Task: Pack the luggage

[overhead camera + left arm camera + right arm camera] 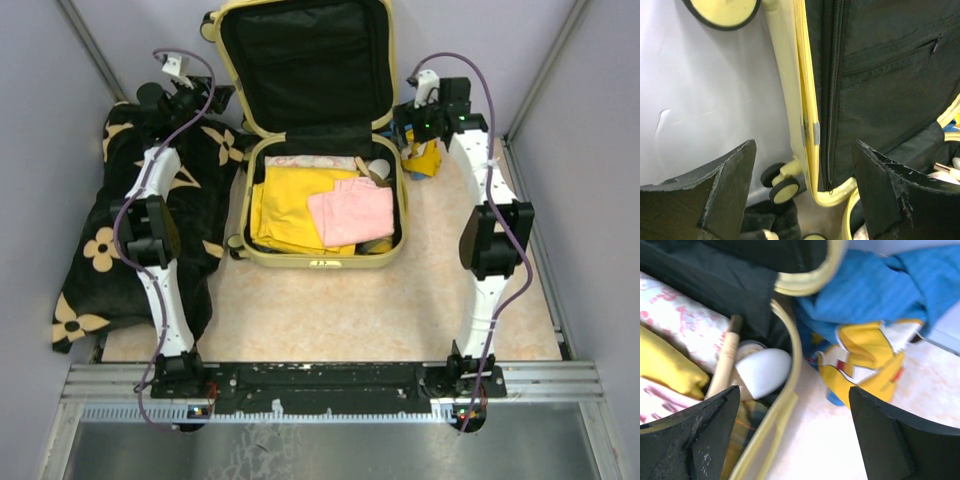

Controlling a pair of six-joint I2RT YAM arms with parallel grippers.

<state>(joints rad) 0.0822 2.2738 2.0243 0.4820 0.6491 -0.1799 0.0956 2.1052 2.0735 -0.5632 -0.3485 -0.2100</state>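
The black fingers (730, 190) of my left gripper (804, 165) stood wide apart with nothing between them, and the right gripper (794, 405) was spread just as wide and held nothing. The large pale-yellow hard-shell suitcase (322, 260) lay open at the far middle of the table, its lower shell flat and its black-lined lid (305, 60) propped up behind it against the back wall. Inside the lower shell I saw a folded yellow garment (285, 212), with a folded pink cloth (352, 210) lying on its right part. A white fabric with a pink print (310, 161) sat along the hinge side, and at the right end were a pale wooden handle (725, 365) and a rounded white object (765, 371) I couldn't identify. The left wrist view looked along the lid's left edge, with its zipped black lining to the right and a small black-rimmed yellow wheel (782, 190) low near the hinge. The right gripper hung over the suitcase's right rim. A crumpled blue and yellow cloth (865, 295) lay on the table just outside that rim. To the left of the suitcase, a black blanket with tan flowers (95, 250) was heaped under my left arm and touched the shell's left side. The beige mottled tabletop (350, 315) stretched between the suitcase and the arm bases.
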